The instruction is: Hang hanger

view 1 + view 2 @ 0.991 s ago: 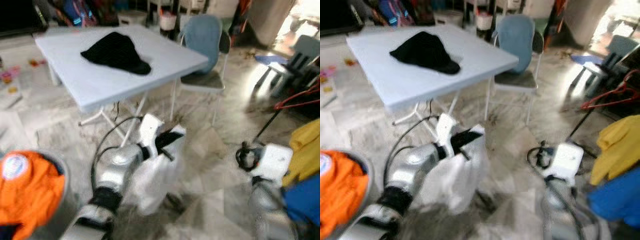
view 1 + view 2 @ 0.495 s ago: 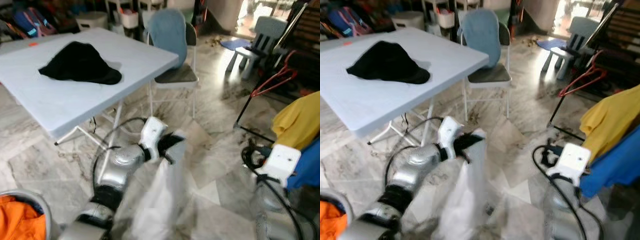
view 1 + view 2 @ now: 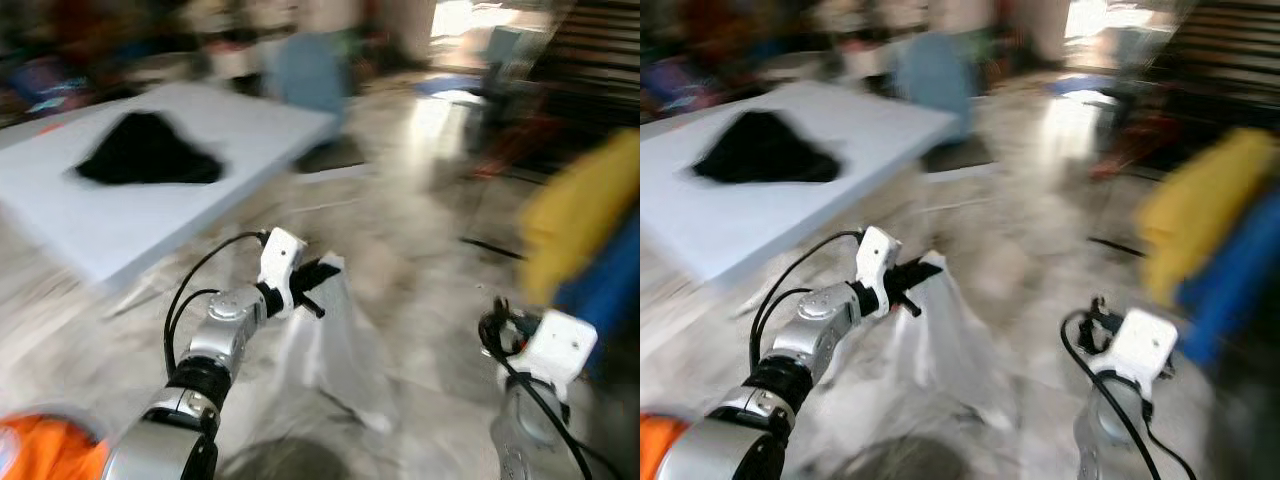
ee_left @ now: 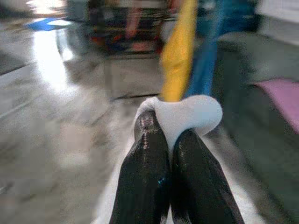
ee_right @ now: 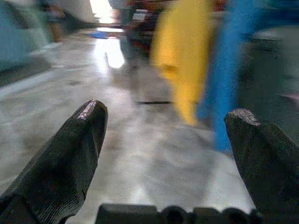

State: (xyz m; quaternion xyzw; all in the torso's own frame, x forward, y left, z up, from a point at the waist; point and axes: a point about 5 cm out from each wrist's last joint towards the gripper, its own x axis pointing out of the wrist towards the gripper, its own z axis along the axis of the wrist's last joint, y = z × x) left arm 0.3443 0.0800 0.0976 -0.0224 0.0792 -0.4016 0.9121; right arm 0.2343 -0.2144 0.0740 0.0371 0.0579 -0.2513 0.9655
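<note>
Heavy motion blur across both eye views — background smeared, edges worst. Daylight floods from a far doorway, throwing white glare on the marble floor (image 3: 440,120). Wrist views: fingers sharp, background soft — yellow garment (image 5: 180,51) streaked.

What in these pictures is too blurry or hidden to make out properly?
- Hanger: the left gripper is shut on a white garment; its folds would hide any hanger inside, in both the eye views and the left wrist view.
- Yellow garment and blue garment: motion blur hides what they hang from.
- Black cloth on the white table: too blurred to identify.
- Right gripper: open, with only floor between its fingers.
</note>
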